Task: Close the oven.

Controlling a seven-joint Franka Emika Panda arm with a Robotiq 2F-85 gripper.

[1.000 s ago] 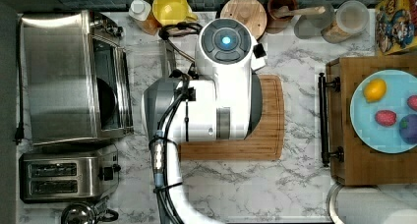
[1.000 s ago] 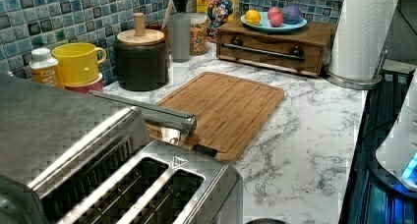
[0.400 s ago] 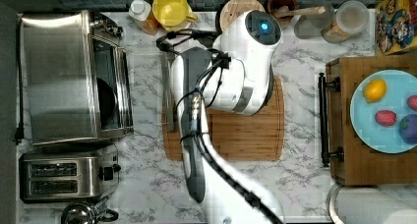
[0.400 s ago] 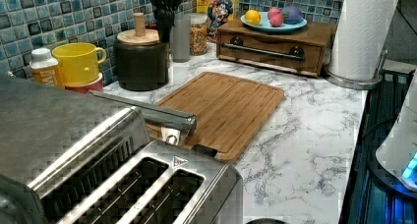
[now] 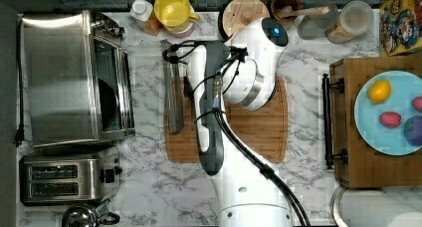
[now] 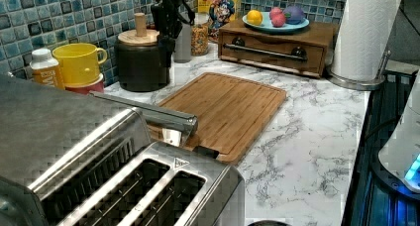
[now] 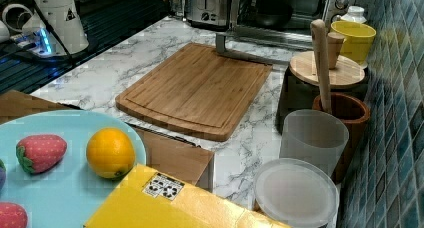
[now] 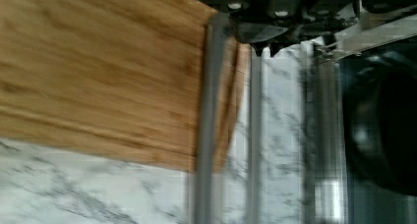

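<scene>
The stainless-steel oven stands at the top view's left with its glass door dropped open flat toward the cutting board. Its long bar handle lies over the board's left edge, also visible as the handle in the left view and the handle in the right view. My gripper hangs above the middle of the handle, beside the dark canister. In the wrist view the gripper is just over the handle, with the oven's dark interior beyond.
A two-slot toaster sits beside the oven. The bamboo cutting board lies under my arm. A yellow mug, a dark canister and jars line the back wall. A wooden drawer box carries a blue fruit plate.
My arm has swung down and slightly toward the top view's left, bringing the gripper over the middle of the handle. The oven door stays open flat.
</scene>
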